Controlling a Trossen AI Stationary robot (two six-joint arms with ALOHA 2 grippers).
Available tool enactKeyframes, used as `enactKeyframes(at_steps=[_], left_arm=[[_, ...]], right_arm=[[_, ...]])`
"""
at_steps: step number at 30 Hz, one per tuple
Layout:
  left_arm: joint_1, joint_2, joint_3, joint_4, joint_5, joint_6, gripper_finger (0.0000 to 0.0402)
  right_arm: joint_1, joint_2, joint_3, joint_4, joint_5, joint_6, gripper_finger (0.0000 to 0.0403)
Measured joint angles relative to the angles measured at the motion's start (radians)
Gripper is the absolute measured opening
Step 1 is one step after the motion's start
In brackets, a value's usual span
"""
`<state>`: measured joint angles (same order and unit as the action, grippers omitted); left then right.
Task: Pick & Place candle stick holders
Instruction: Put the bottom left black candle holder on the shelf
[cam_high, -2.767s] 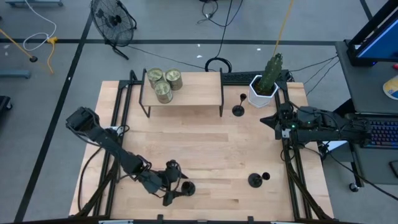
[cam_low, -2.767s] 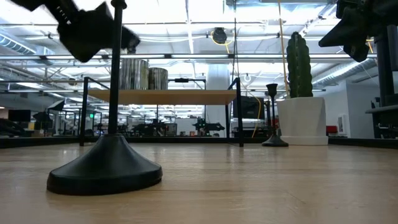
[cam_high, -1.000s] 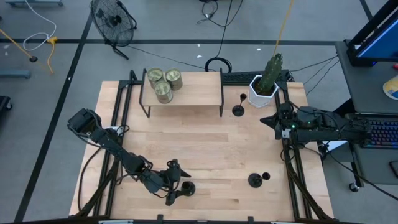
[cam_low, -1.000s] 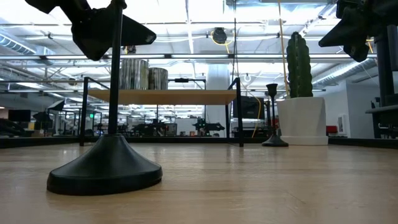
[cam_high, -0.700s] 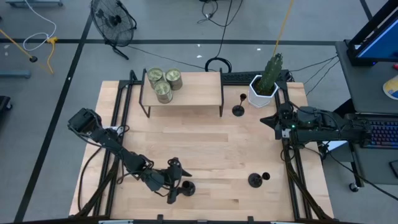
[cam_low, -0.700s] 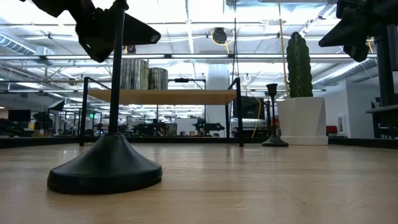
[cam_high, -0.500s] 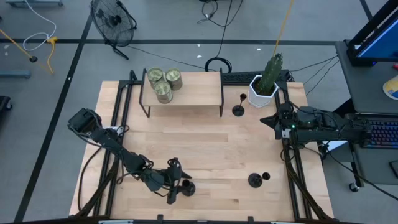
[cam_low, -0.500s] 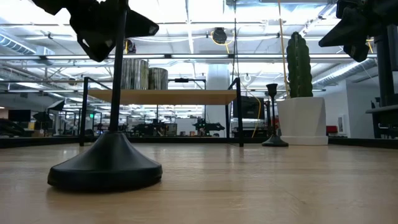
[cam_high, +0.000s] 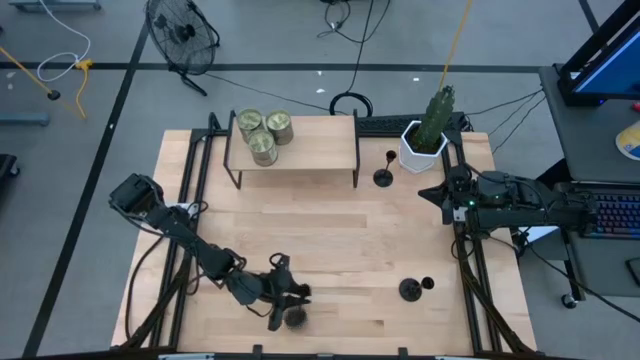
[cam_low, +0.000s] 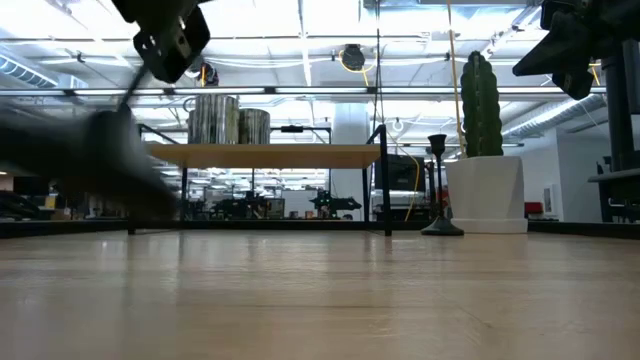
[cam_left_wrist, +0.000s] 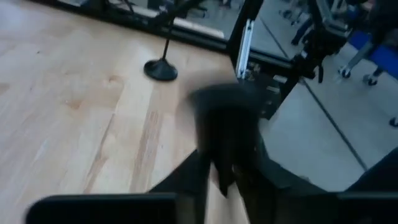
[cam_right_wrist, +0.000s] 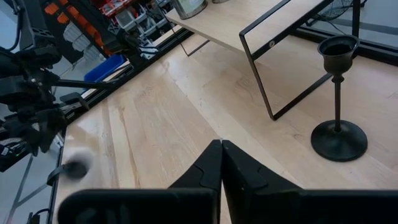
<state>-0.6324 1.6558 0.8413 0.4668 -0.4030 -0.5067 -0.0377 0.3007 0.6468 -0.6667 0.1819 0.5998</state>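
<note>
Grasp step on the near candle stick holder (cam_high: 293, 316) — left gripper (cam_high: 281, 303) is closed around its stem.
The holder is blurred, tilted off the table (cam_high: 330, 220) near the front edge, so it seems to be lifted. Right gripper (cam_right_wrist: 221, 155) waits with fingers together beside the cactus pot (cam_high: 423, 147). Next move needs a steady carry — upright.

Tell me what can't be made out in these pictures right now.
- Low view: the candle stick holder at the left gripper is a dark motion smear.
- Left wrist view: the same holder is blurred across the fingers, so the grip is unclear.
- High view: the left arm covers that holder's stem.
</note>
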Motion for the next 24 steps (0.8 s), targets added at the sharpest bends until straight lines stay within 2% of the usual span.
enactKeyframes(at_steps=[5, 9, 16, 21, 24], left_arm=[[0.018, -0.005, 0.0, 0.018, -0.007, -0.008, 0.0061], [0.039, -0.024, 0.0, 0.043, 0.004, -0.003, 0.0034], [0.074, -0.039, -0.001, 0.091, 0.017, 0.0, 0.0033], [0.106, -0.039, -0.001, 0.17, 0.009, 0.014, 0.0049], [0.132, -0.039, 0.0, 0.219, -0.007, 0.038, 0.0037]], right_arm=[[0.0, 0.0, 0.0, 0.0, 0.0, -0.002, 0.0], [0.0, 0.0, 0.0, 0.0, 0.0, -0.01, 0.0], [0.0, 0.0, 0.0, -0.005, 0.0, -0.017, 0.0], [0.0, 0.0, 0.0, -0.005, 0.0, -0.021, 0.0], [0.0, 0.0, 0.0, -0.004, 0.0, -0.023, 0.0]])
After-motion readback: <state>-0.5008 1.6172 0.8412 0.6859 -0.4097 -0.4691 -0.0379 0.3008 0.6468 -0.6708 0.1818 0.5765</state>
